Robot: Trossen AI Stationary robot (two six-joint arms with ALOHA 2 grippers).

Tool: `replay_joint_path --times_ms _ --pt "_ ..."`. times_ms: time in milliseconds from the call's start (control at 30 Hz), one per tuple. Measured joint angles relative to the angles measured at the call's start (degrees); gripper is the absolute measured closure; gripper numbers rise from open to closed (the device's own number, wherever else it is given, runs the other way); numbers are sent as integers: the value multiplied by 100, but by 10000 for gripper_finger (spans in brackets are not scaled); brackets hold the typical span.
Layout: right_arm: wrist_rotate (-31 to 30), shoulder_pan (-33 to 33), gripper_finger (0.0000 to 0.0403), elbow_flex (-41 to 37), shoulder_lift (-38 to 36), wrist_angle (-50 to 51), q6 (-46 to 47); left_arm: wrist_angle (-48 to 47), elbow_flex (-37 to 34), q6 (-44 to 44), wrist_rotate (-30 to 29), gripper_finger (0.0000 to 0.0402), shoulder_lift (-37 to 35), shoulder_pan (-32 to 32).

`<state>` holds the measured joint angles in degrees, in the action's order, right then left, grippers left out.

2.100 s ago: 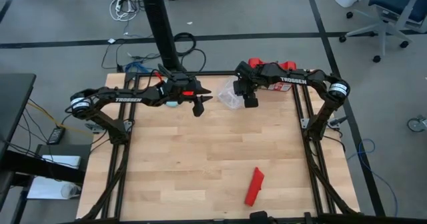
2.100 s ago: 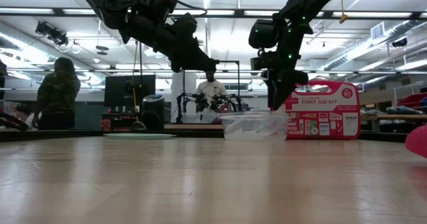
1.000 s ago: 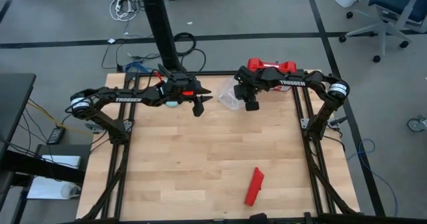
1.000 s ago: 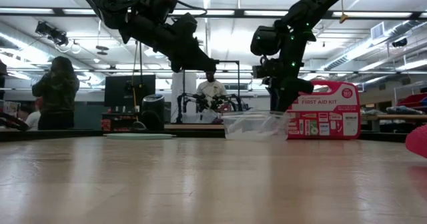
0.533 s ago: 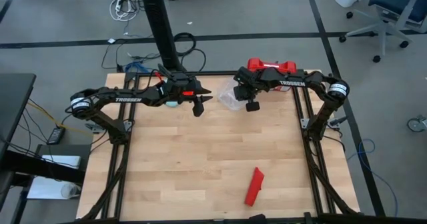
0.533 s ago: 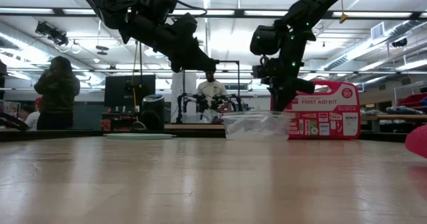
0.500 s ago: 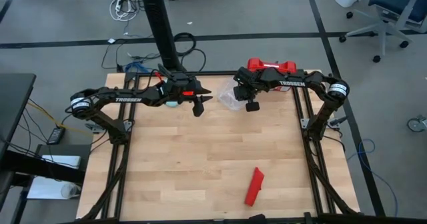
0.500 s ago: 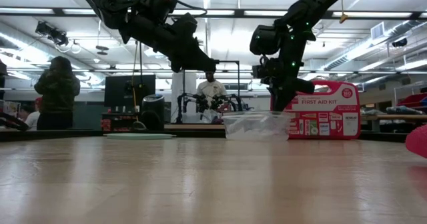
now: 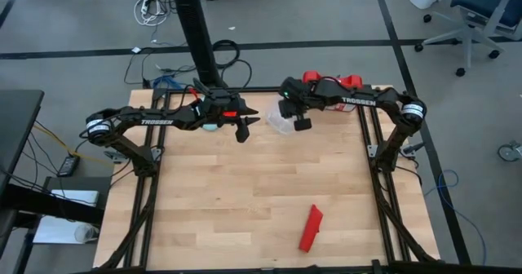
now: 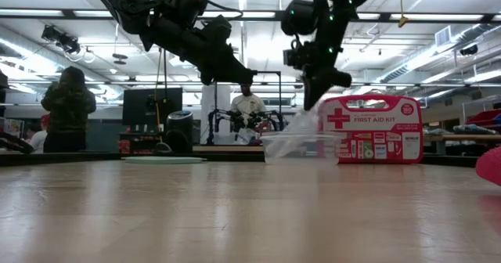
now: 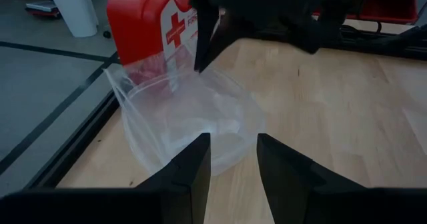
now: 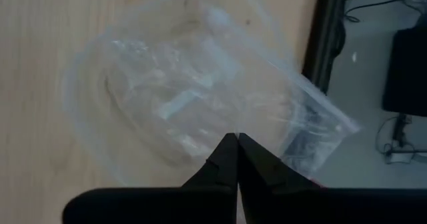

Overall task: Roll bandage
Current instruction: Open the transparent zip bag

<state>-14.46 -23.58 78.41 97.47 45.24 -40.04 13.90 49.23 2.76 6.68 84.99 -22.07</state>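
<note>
The red bandage lies flat near the table's front edge, right of the middle; the low view shows only its tip. No gripper is near it. At the far side my right gripper is shut on a clear plastic bag, above the table. My left gripper hangs open in the air left of the bag, and its wrist view looks between its fingers at the bag. My right gripper pinches a top part of the clear bag's thin film between its two shut fingers, slanting down from above. That part is drawn up into a peak, while the bag's lower part rests on the table.
A red first-aid kit stands upright at the far right edge, just behind the bag. A pale green disc lies at the far side under the left arm. The wood between the arms and the bandage is bare. People stand beyond the table.
My right gripper has risen from down in the bag and shifted a little toward the table's left, tipping as it went. It has drawn the bag's top part up with it, while the bag's bottom stays on the table.
</note>
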Motion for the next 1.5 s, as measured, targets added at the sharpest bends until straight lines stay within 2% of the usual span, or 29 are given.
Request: replay_joint_path --times_ms 167,367,567,800,1133,1367,1500 --pt "-62 150 402 544 0 330 263 9 2 -43 1 275 -77 0" --pt "-193 416 403 1378 0 975 837 -156 13 -46 31 275 -658 4" --pt "-203 830 403 2111 -7 1479 1334 -601 20 -46 41 275 -1311 4" --pt "-203 1415 403 2631 -12 2117 2165 -1025 22 -342 120 275 -1521 19" --pt "-94 2591 403 2314 -28 1961 3559 -1625 22 -651 308 275 -1486 207" --pt "-344 3130 403 1657 -32 1578 4343 -2262 20 -828 304 275 -1482 543" --pt "-354 3395 403 1124 -22 1182 4555 -2293 20 -885 306 275 -1482 861"
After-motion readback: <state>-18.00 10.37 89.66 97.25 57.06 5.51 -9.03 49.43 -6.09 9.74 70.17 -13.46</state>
